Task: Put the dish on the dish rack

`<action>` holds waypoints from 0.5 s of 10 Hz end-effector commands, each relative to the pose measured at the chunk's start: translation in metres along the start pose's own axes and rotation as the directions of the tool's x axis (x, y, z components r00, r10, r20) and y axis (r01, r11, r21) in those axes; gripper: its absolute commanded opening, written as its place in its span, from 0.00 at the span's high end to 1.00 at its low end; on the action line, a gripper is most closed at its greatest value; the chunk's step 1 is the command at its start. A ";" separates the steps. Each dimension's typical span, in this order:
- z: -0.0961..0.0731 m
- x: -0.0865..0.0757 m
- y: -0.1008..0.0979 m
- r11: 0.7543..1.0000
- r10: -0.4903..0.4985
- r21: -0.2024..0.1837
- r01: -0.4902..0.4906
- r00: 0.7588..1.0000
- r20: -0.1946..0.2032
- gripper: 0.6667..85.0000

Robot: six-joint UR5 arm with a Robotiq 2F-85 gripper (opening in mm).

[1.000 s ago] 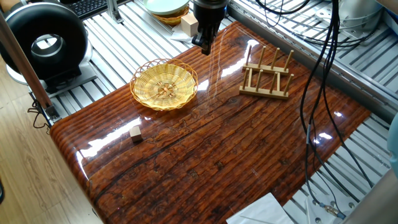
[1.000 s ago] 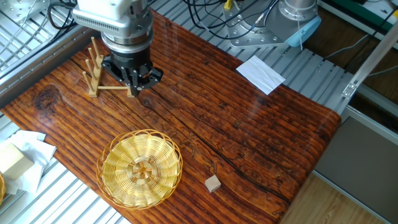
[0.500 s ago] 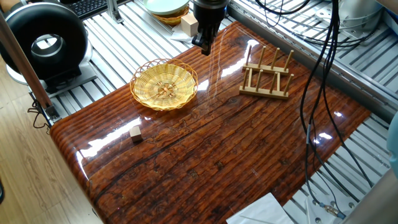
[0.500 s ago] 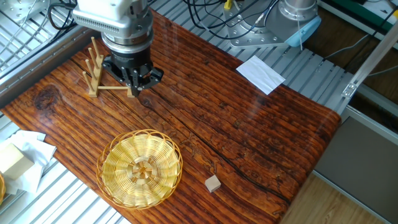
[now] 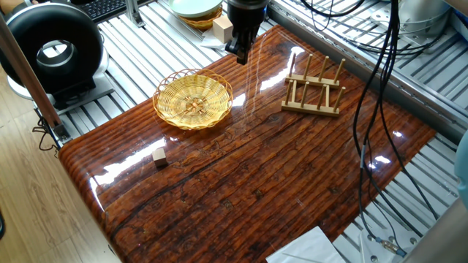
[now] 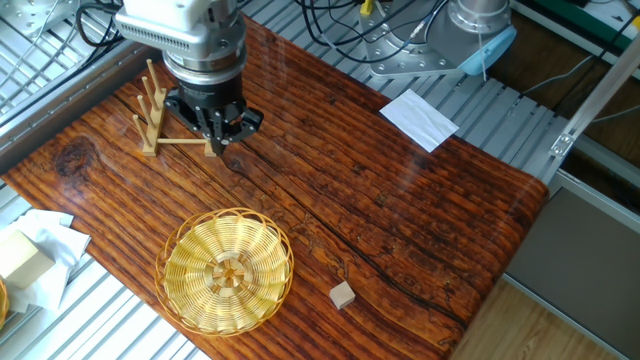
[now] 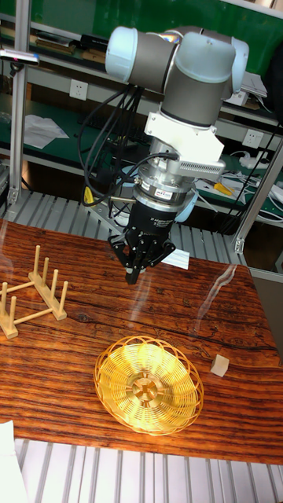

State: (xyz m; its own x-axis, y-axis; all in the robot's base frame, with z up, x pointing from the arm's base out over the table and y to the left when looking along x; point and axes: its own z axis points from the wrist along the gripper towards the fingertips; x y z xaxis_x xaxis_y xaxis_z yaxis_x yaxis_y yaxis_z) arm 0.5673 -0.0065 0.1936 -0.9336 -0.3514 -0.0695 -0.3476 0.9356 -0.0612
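Note:
The dish (image 5: pixel 193 99), a round golden woven wicker plate with a looped rim, lies flat on the dark wooden table (image 5: pixel 278 183); it also shows near the front edge in the other views (image 6: pixel 227 270) (image 7: pixel 148 383). The dish rack (image 5: pixel 314 89), light wood with upright pegs, stands apart from it (image 6: pixel 165 118) (image 7: pixel 31 291). My gripper (image 5: pixel 240 52) (image 6: pixel 222 135) (image 7: pixel 133 274) hangs above the table between dish and rack, pointing down. Its fingers meet at the tips and hold nothing.
A small wooden cube (image 5: pixel 159 156) lies on the table near the dish. A pale bowl in a darker basket (image 5: pixel 196 10) and a wooden block (image 5: pixel 221 28) sit off the table's end. Black cables (image 5: pixel 380 80) hang over one side. White paper (image 6: pixel 418 118) lies on the metal bench.

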 end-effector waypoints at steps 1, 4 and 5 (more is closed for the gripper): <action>-0.003 -0.009 0.000 1.000 0.015 -0.011 -0.015 0.999 0.032 1.00; 0.002 -0.018 0.002 1.000 0.001 -0.019 0.000 0.998 0.065 1.00; 0.000 -0.030 0.010 0.999 0.017 -0.051 -0.011 0.994 0.108 1.00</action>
State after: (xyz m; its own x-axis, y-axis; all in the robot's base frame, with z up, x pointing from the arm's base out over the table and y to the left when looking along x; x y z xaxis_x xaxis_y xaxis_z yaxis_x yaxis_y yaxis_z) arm 0.5796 0.0006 0.1926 -0.9303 -0.3472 -0.1182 -0.3442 0.9378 -0.0454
